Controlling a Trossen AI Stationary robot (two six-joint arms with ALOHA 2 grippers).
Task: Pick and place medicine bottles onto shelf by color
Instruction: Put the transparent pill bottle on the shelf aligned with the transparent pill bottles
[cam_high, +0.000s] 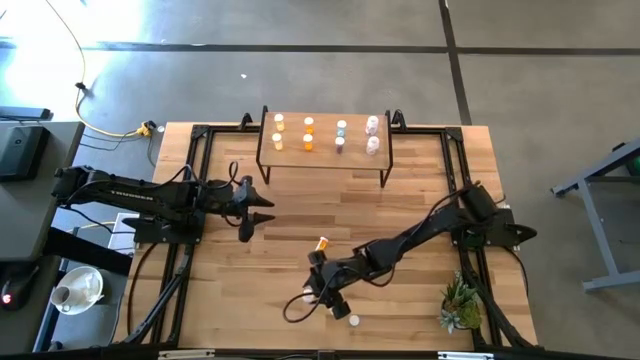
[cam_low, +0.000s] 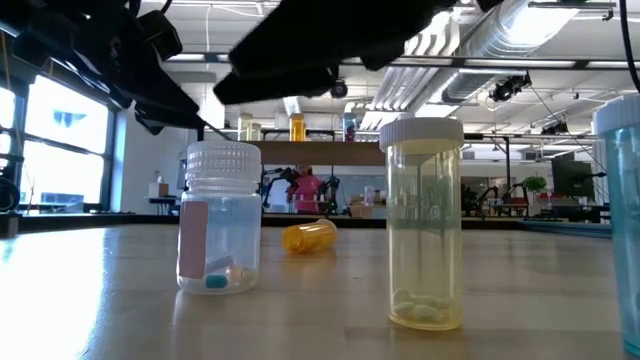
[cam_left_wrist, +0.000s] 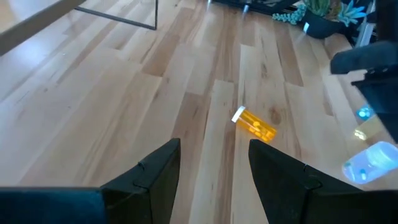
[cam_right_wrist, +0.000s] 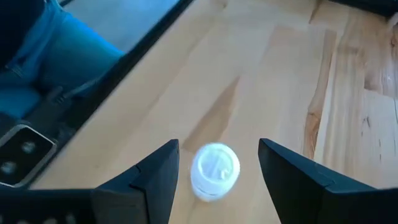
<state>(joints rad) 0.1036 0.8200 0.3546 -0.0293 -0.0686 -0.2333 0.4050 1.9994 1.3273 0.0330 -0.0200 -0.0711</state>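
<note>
White-capped bottle stands near the table's front edge, right between your right gripper's spread fingers, poised to grasp; orange bottle lies toppled mid-table; left gripper open, empty, facing it; shelf behind holds sorted bottles.

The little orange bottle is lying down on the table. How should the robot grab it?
The orange bottle lies on its side, white cap at one end, with bare table all around. It's probably best gripped from straight above, across the middle of its round body, fingers on the two long sides so it can't roll away. The open left gripper already faces it.
</note>
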